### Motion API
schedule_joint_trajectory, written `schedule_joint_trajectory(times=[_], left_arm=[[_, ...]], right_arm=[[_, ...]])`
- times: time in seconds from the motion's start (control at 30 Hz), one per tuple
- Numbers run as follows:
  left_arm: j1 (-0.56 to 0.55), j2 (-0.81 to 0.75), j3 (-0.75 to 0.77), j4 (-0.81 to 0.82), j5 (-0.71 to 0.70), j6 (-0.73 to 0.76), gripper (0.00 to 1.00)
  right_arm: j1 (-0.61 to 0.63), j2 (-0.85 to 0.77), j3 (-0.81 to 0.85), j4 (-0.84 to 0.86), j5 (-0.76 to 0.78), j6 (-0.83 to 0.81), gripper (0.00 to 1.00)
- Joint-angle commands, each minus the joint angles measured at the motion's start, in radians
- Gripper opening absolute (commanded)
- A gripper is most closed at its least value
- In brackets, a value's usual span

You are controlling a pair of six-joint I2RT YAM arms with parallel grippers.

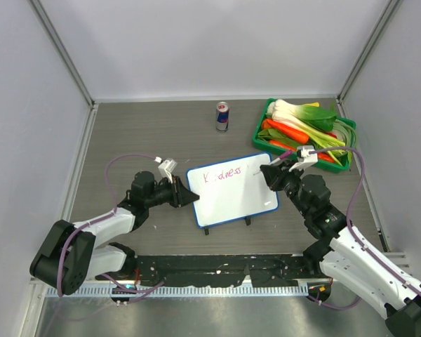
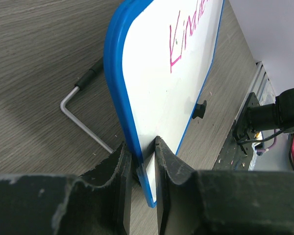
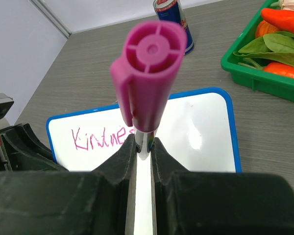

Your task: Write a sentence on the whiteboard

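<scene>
The grey wood-grain surface (image 1: 126, 133) carried everything in view. Near its middle sat the small rectangular whiteboard with a blue rim and rounded corners (image 1: 233, 200), between the two arms, with its two little black feet towards the arm bases. At the far right stood a green plastic tray (image 3: 252, 78) filled with carrots, leeks and leafy greens.

The left gripper (image 2: 142, 147) was closed to a narrow gap on the board's left edge, one finger on each face of the blue rim. The right gripper (image 3: 143, 142) was pinched tight around a magenta marker pen (image 3: 147, 83), whose capped butt end faced the wrist camera. It hung over the board's upper right part; whether the tip touched the board could not be told.

A blue and silver drinks can (image 1: 222, 116) stood upright beyond the board, left of the tray. The thin magenta-pink handwritten sentence (image 1: 224, 175) ran along the board's far edge as one word, roughly "Kindness".
</scene>
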Motion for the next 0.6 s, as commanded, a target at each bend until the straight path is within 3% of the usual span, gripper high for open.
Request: schedule_joint_trajectory(times=[0.0,0.57], left_arm=[[-0.011,0.014,0.018,-0.03,-0.03,0.064,0.0],[-0.011,0.022,0.024,-0.031,-0.03,0.064,0.0]], right_arm=[[-0.004,0.003,0.015,0.021,0.005,-0.017,0.01],[-0.003,0.075,0.044,0.053,-0.032,-0.081,0.01]])
